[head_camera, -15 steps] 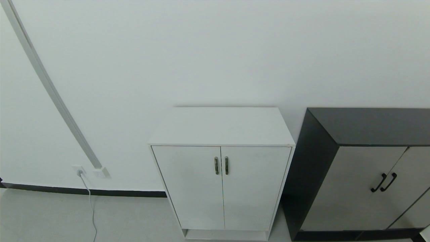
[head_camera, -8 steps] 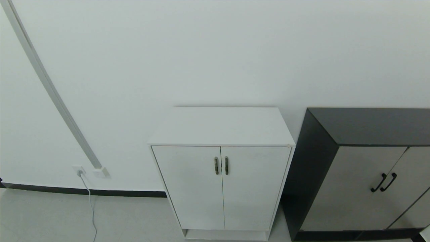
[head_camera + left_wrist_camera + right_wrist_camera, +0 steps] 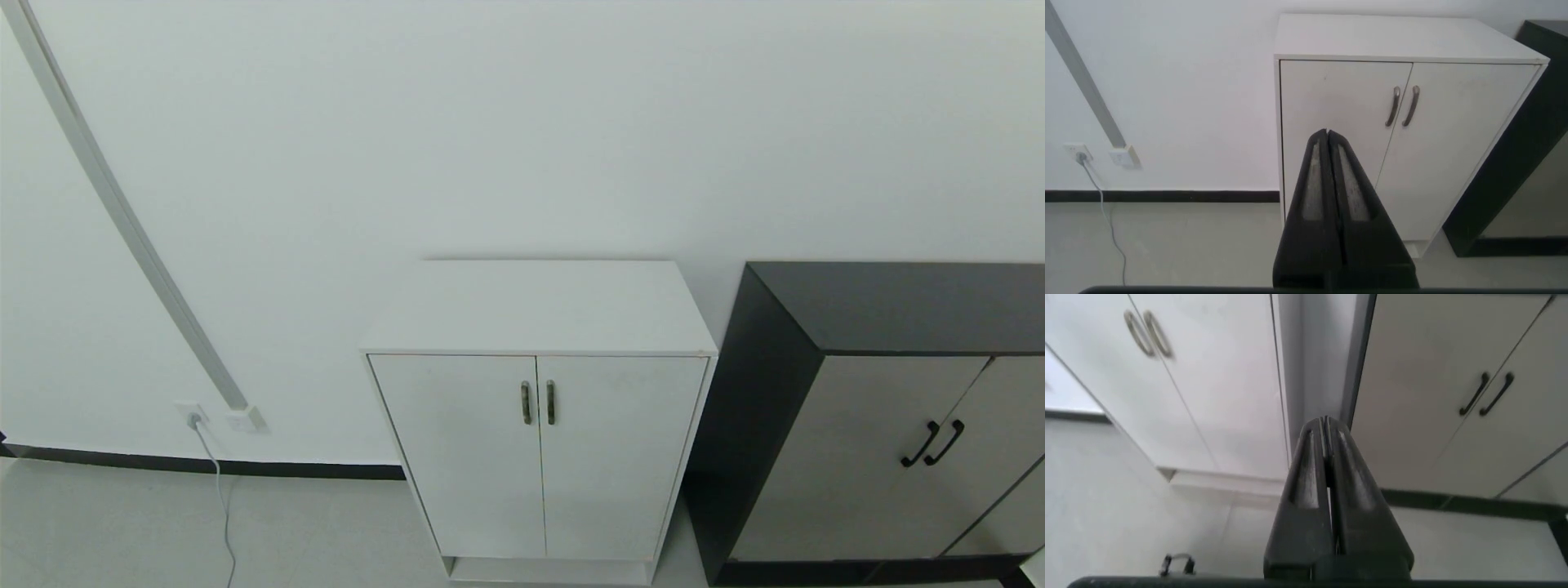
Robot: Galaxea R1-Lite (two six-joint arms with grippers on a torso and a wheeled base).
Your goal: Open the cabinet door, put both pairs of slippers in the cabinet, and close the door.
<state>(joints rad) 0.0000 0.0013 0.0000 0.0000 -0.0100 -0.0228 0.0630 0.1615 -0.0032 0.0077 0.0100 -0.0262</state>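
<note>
Two cabinets [image 3: 539, 310], four door handles [image 3: 526, 403], two claws [image 3: 1328, 135], seemingly two sockets [image 3: 193, 414].

In the head view the white cabinet [image 3: 539, 306] loses its foot at the lower edge, and its shut doors [image 3: 457, 457] hide the inside. The black cabinet [image 3: 890, 457] runs off the right edge. We cannot name the small dark thing [image 3: 1177, 563], perhaps a clip.

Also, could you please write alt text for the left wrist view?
The left gripper, shut and empty, points toward a closed white cabinet with two handles at its centre. A black cabinet stands beside it, against a white wall.
</note>
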